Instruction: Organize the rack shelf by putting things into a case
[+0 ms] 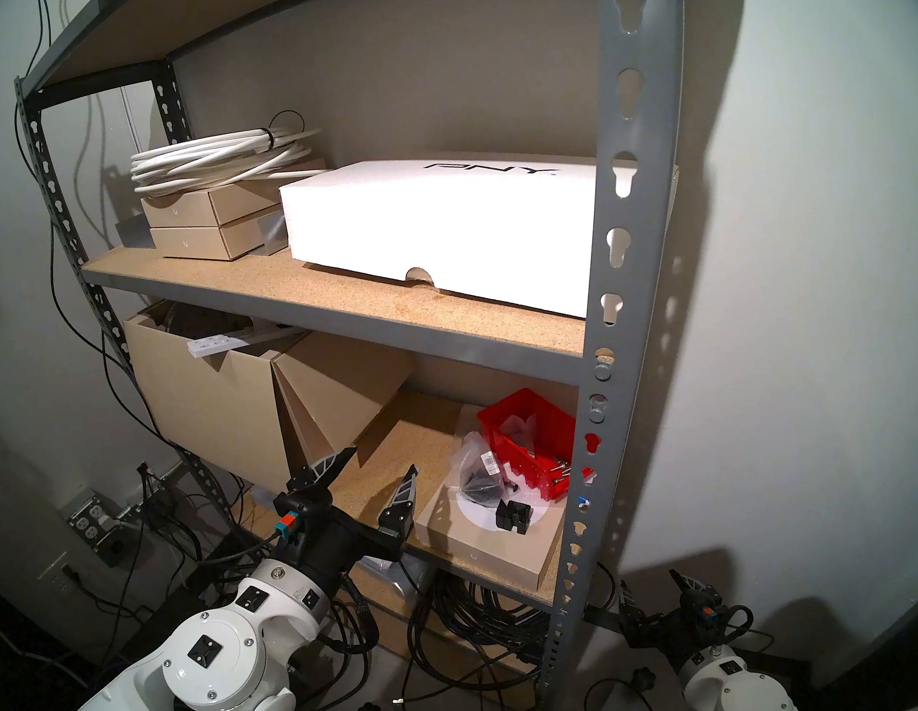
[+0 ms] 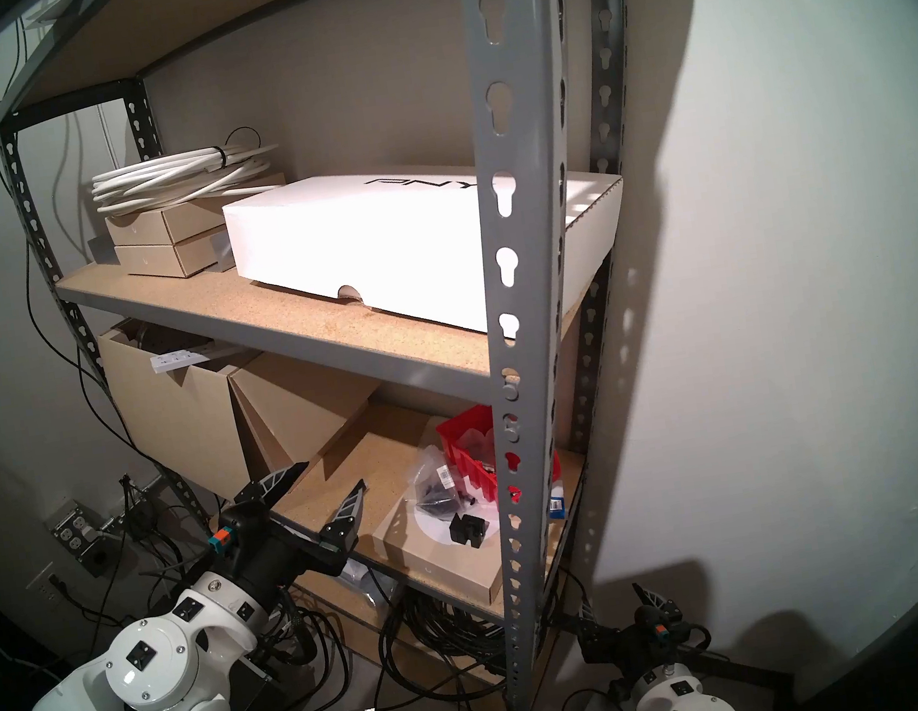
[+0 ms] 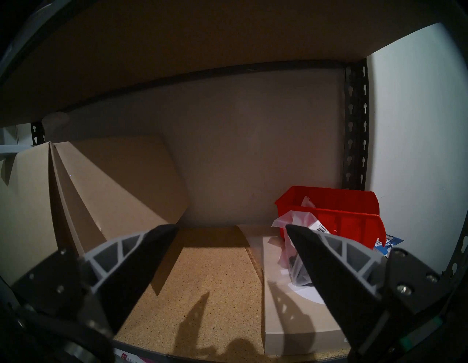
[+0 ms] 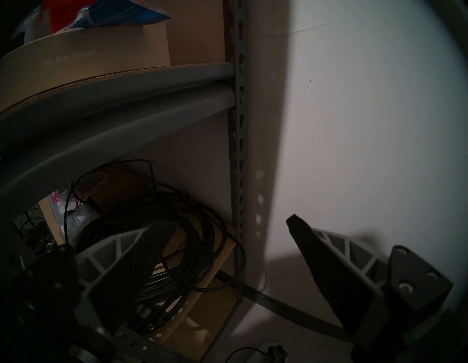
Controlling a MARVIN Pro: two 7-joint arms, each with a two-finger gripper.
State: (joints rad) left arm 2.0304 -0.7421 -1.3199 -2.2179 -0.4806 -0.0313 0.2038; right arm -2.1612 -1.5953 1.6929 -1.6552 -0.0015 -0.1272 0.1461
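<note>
Nearest to us, our right gripper (image 1: 657, 591) hangs low beside the rack shelf (image 1: 626, 287), outside its front right upright, fingers spread and empty; in its wrist view it faces mostly bare wall, with the coil of black cable (image 4: 177, 235) off to the left, so we judge it plays no part yet. Higher and to the left, our left gripper (image 1: 376, 475) sits at the front lip of the lower board, pointing level into the bay, its two fingers wide apart with nothing between them. We read this as the approach before the first pick: nothing has been grasped. Just beyond that gripper and to its right lies a flat tan box (image 1: 489, 547), and on its lid rest the small black ridged block (image 1: 513, 516), near the front, and the clear bag of black parts (image 1: 476, 476) with its white barcode label, leaning against the red bin (image 1: 527, 442). The bin stands behind them toward the right upright and already holds some clear packaging. The next move, we judge, calls for swinging the left gripper rightward over the tan box, closing on the bag's crumpled top or on the block's sides, then lifting clear of the bin's front wall without nudging the bin backward.
</note>
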